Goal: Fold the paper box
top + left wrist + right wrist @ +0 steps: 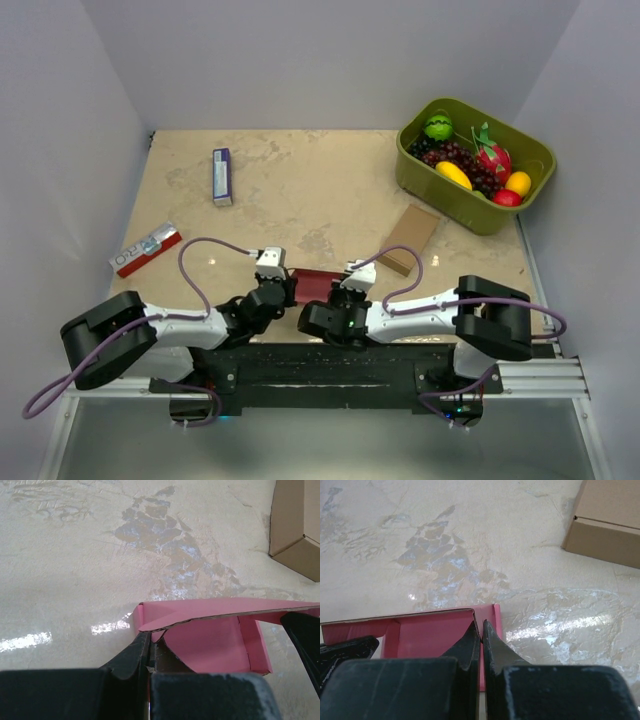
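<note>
Beige marbled table [300,180] bears the pink paper box [316,284], half-folded, open-sided; left pincer [148,650] and right pincer [481,635] each clench one end.

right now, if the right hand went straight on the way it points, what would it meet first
The right hand is shut on a wall of the paper box. Past that, probably bare table; the brown cardboard box looks off to the right.

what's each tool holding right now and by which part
Both hold the pink paper box: the left tool pinches the wall at its left end, and the right tool pinches the wall at its right end.
</note>
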